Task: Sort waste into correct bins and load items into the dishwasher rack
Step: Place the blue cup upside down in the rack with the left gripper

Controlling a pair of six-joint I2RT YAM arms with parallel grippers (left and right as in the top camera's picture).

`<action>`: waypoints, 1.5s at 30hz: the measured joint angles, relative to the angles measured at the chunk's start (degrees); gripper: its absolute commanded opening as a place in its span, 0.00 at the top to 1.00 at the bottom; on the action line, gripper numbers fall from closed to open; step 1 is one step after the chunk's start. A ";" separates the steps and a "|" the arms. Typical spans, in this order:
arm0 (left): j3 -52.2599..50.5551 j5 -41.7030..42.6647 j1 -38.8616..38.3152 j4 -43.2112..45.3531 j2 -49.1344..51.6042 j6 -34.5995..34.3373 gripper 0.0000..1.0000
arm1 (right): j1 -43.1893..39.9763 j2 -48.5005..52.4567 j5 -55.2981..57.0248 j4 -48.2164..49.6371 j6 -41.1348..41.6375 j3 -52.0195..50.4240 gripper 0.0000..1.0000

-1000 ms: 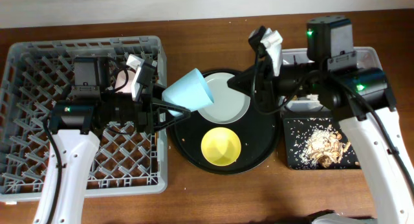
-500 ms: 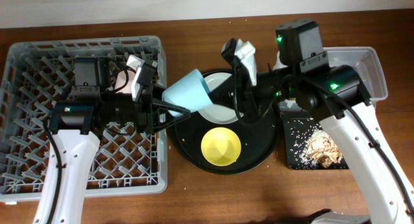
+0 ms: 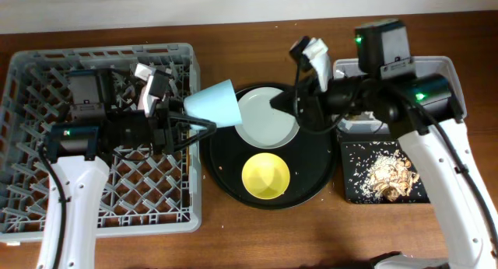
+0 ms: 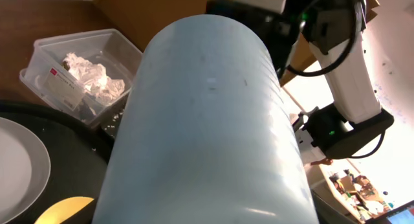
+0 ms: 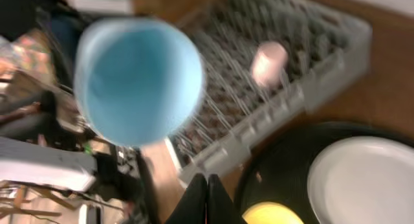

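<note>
Blue cup (image 3: 214, 106): held on its side in the air, over the gap between the rack and the round tray, mouth turned towards the right arm; not yet in the rack.
Left gripper (image 3: 202, 113): closed on the cup towards its narrow end, with a finger seen on either side from overhead; the contact itself cannot be made out in the wrist view, which is filled by the cup wall.
Rack (image 3: 101, 49): just beside the cup, under the left arm; a pink cup (image 5: 268, 61) is seen among the pegs.
Round tray (image 3: 311, 179): a plate (image 3: 264, 131) and a bowl (image 3: 265, 176) are left on it, apart from each other.
Right gripper (image 3: 278, 103): hung over the plate, fingers pressed together, nothing held.
Black tray (image 3: 346, 193): scraps (image 3: 389, 172) are spread in it.
Tub (image 3: 451, 67): farthest off; a napkin (image 4: 87, 75) is seen inside.
Risk, grip: the cup is tapered and smooth, so it is judged liable to slide out of the fingers if swung fast or tipped further.
Risk, placing: the rack wall or a peg could be struck by the rim if the cup is lowered too soon; released on its side, it could be left loose or knocked against the pink cup.
Risk, arms: the right gripper is near the cup's mouth, so a collision is possible if both arms are moved at once.
</note>
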 measured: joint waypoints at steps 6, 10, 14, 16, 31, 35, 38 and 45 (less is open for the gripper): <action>0.11 -23.69 -1.27 -9.55 -0.22 -3.43 0.83 | 0.00 0.07 18.97 -9.94 3.58 0.11 0.86; 0.09 -55.60 -1.29 -13.97 -0.26 -14.10 0.83 | 0.00 0.22 35.85 -11.98 5.27 -1.09 0.01; 0.09 -71.49 -1.25 -15.04 -0.26 -18.38 0.83 | 0.00 2.27 39.30 -12.35 5.79 -4.35 0.01; 0.09 -73.24 -1.25 -15.02 -0.02 -18.95 0.83 | 0.00 3.43 39.98 -12.61 5.92 -5.64 0.01; 0.09 -75.65 -1.25 -10.93 12.94 -19.58 0.50 | 0.00 4.79 40.33 -13.99 6.10 -5.73 0.01; 0.09 -75.60 -1.25 -10.91 13.62 -19.91 0.05 | 0.00 4.81 40.35 -13.99 6.08 -5.73 0.01; 0.09 -75.56 -1.25 -10.88 13.64 -20.17 0.01 | 0.00 4.81 39.28 -13.99 6.05 -5.73 0.01; 3.43 -74.99 -1.25 -13.07 8.72 -20.15 0.27 | 0.00 4.81 27.65 -12.70 6.08 -5.73 0.02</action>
